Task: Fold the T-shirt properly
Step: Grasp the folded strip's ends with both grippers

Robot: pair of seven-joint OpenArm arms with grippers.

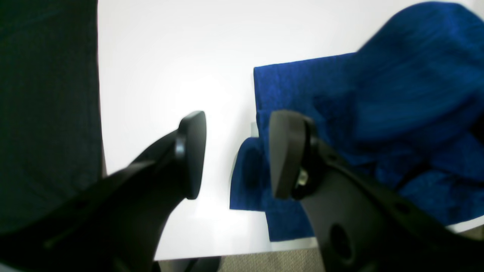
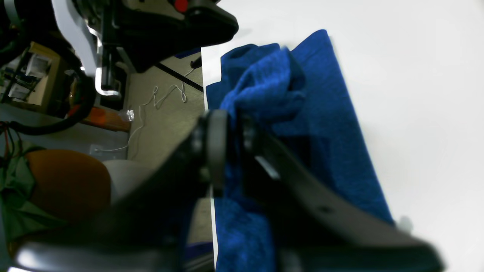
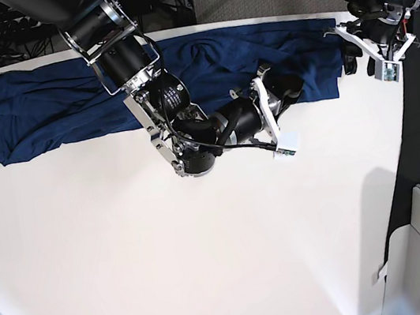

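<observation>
Base view, heathered navy knit T-shirt (image 3: 57, 102), long rumpled strip, white table (image 3: 209, 253)

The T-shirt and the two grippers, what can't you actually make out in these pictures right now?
- T-shirt, base view: the right arm hides its middle.
- Right gripper, right wrist view: blurred, with cloth between the jaws; a firm pinch cannot be confirmed.
- Left gripper, left wrist view: open and empty, its fingers blurred but well above the shirt's edge.
- T-shirt, wrist views: cut off by frame edges.
</observation>
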